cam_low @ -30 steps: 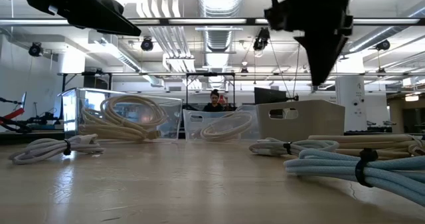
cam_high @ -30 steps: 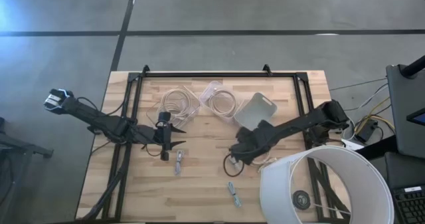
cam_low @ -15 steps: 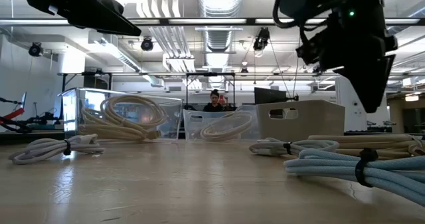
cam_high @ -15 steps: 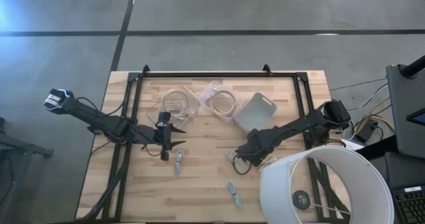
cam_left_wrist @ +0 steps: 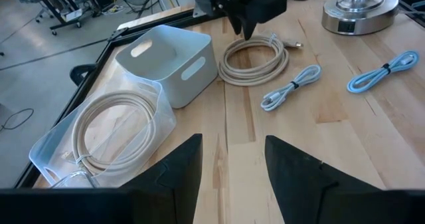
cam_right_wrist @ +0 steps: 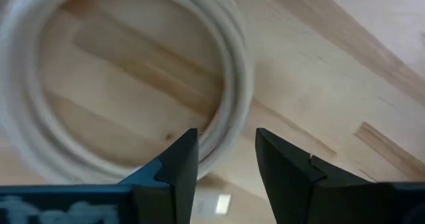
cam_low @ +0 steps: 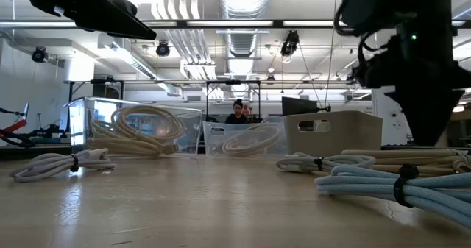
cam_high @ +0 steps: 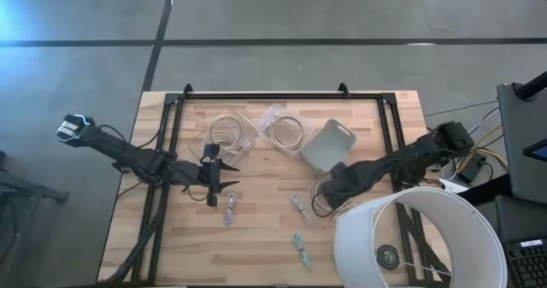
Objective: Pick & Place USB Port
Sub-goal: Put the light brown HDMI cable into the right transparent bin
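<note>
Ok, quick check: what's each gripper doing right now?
Left gripper: jaws open, empty, hanging over the table near the clear bins.
Right gripper: jaws open, holding nothing, poised over the coiled white cable.

surface (cam_high: pixel 265 228): I see pale, smooth wood planks
bin (cam_left_wrist: pixel 166 63): matt white plastic
boxes (cam_left_wrist: pixel 99 134): clear glossy plastic

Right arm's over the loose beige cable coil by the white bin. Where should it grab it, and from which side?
Take the coiled cable at one stretch of its ring, coming straight down with one finger inside the loop and one outside. It lies flat on the table, so its strands run side by side. The right tool is open just above the ring's edge, so probably grip there.
</note>
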Controlling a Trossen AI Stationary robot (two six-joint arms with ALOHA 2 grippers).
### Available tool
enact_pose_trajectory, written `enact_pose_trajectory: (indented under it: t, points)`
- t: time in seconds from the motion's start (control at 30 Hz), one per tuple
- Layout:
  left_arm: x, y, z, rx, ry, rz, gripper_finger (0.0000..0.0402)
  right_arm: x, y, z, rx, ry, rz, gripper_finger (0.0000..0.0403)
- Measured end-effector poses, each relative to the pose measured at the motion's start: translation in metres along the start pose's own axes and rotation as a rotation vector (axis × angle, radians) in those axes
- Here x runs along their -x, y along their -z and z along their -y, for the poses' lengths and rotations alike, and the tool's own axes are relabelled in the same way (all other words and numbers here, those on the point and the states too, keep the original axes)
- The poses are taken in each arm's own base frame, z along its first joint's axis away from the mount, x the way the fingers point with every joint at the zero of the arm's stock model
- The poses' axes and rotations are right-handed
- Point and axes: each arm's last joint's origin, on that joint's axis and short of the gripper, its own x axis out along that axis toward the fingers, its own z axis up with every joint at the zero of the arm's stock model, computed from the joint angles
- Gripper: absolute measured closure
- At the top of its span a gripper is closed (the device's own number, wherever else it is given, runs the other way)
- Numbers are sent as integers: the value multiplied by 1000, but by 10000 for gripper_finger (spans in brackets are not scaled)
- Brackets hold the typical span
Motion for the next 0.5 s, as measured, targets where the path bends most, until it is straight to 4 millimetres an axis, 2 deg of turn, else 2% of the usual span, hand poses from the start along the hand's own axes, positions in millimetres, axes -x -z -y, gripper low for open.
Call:
enact_pose_trajectory:
  t: [0.23, 0.5]
  points:
    - [0, -1, 0, 4, -1, 7, 234, -26, 0, 12, -102, -63, 14, 268]
    - [0, -1, 0, 3, -1, 7, 234, -38, 0, 15, -134, -82, 54, 282]
